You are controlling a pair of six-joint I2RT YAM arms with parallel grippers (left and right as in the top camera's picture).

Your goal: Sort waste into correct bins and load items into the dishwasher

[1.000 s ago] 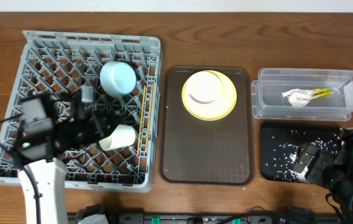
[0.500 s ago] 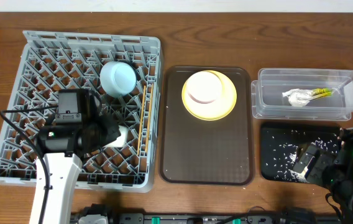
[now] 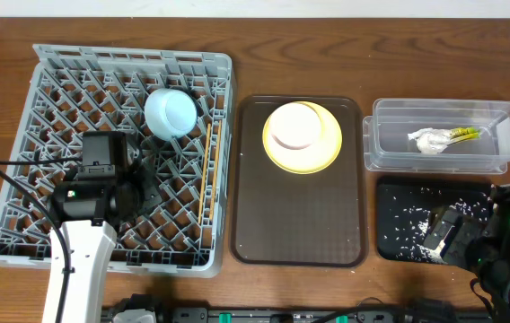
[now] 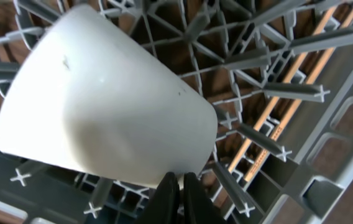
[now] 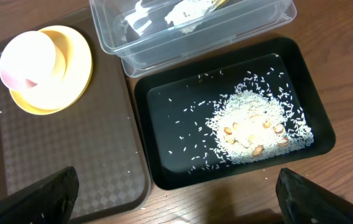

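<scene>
The cream bowl (image 4: 102,106) lies on its side among the pegs of the grey dishwasher rack (image 3: 48,81). My left gripper (image 4: 178,186) is shut, its tips against the bowl's lower edge and the rim clamped between them. In the overhead view my left arm hides this bowl. The blue-outside bowl (image 3: 170,112) sits upside down in the rack, and the chopsticks (image 3: 208,170) lie along the rack's right side. A white bowl (image 3: 291,127) rests on the yellow plate (image 3: 325,152). My right gripper (image 5: 176,199) stands open over the black tray's (image 3: 390,193) near edge.
The brown serving tray (image 3: 298,215) holds the plate. The clear tub (image 3: 385,144) holds the napkin (image 3: 429,141) and the yellow-green wrapper (image 3: 464,135). White crumbs (image 5: 251,127) lie heaped in the black tray. Bare wooden table runs along the front edge.
My left arm has moved down at the rack with the cream bowl, now covering it in the overhead view. The bowl shifted left. The right arm has not moved.
</scene>
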